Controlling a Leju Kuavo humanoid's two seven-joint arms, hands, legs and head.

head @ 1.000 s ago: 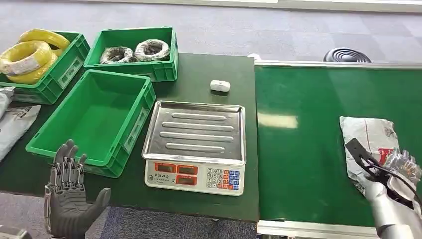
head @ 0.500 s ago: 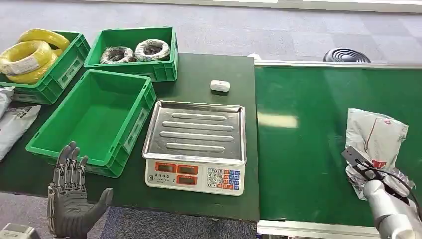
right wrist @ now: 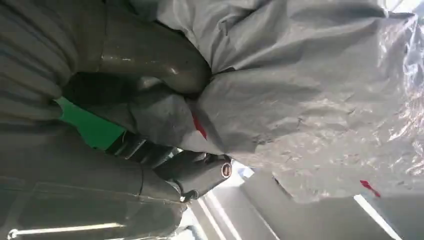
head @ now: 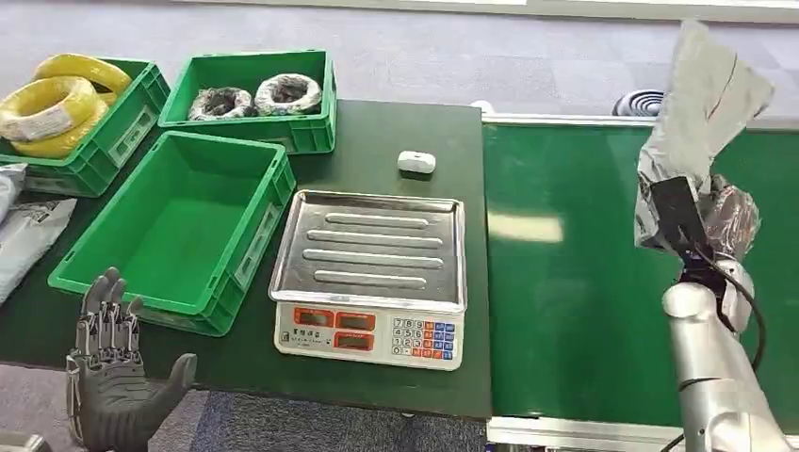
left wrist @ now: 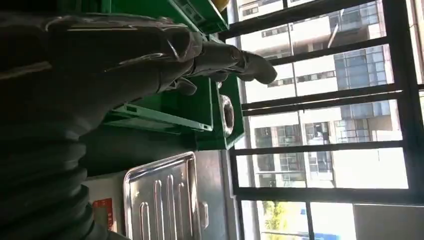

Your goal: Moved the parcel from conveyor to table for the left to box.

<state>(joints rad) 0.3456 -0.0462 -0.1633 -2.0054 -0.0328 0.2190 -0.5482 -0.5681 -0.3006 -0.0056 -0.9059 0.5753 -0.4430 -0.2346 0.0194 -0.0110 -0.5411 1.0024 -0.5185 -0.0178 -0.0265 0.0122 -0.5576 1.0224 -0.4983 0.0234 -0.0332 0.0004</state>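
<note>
A grey carpeted floor (head: 490,56) lay behind the work area. The green conveyor (head: 584,282) ran along the right side, butted against the dark counter (head: 405,132) on the left. On the counter sat an open green crate (head: 170,226) with nothing in it, flanked at the back by a crate of yellow cable coils (head: 66,113) and a crate of grey coils (head: 254,94). A steel-topped weighing scale (head: 372,273) stood beside the open crate, with a small white device (head: 416,162) just behind it. Grey mail bags (head: 24,235) lay at the far left edge.

The right arm rose from the lower right, forearm upright, and the right robot hand (head: 716,221) was clamped on the grey parcel (head: 702,104), which hung in the air above the conveyor, its free end standing up above the fingers. The left robot hand (head: 113,386) hovered low at the counter's front edge, palm up, fingers spread and holding nothing.
</note>
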